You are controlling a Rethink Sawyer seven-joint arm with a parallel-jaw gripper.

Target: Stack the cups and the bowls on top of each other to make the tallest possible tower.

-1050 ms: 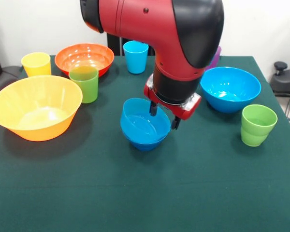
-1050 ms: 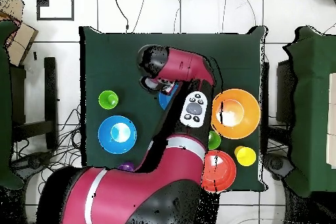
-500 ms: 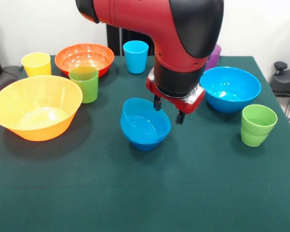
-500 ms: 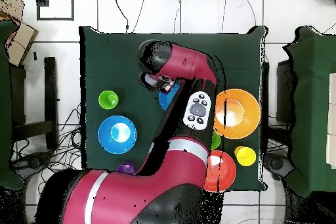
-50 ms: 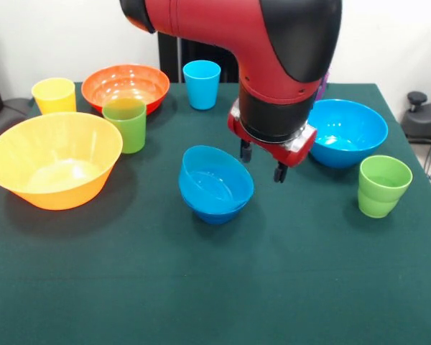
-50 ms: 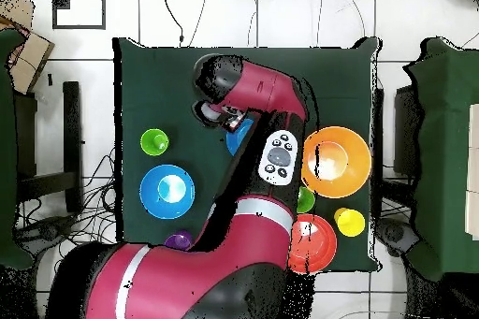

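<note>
Even bright light from above; soft shadows under my arm (image 5: 273, 65), faint glare inside bowls

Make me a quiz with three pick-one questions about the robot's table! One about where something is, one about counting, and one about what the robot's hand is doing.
1. Where is the yellow cup?
A. Inside the big blue bowl
B. Beside the orange-red bowl
C. Under the gripper

2. How many green cups stand on the table?
A. One
B. Two
C. Four

3. What is the gripper doing?
A. Holding a cup
B. Holding a bowl
C. Hanging empty, jaws apart

Answers:
1. B: the yellow cup stands on the cloth just next to the orange-red bowl.
2. B: one green cup stands by the yellow-orange bowl, another green cup by the big blue bowl.
3. C: nothing sits between the jaws, which hang just beside the small blue bowl.
</note>
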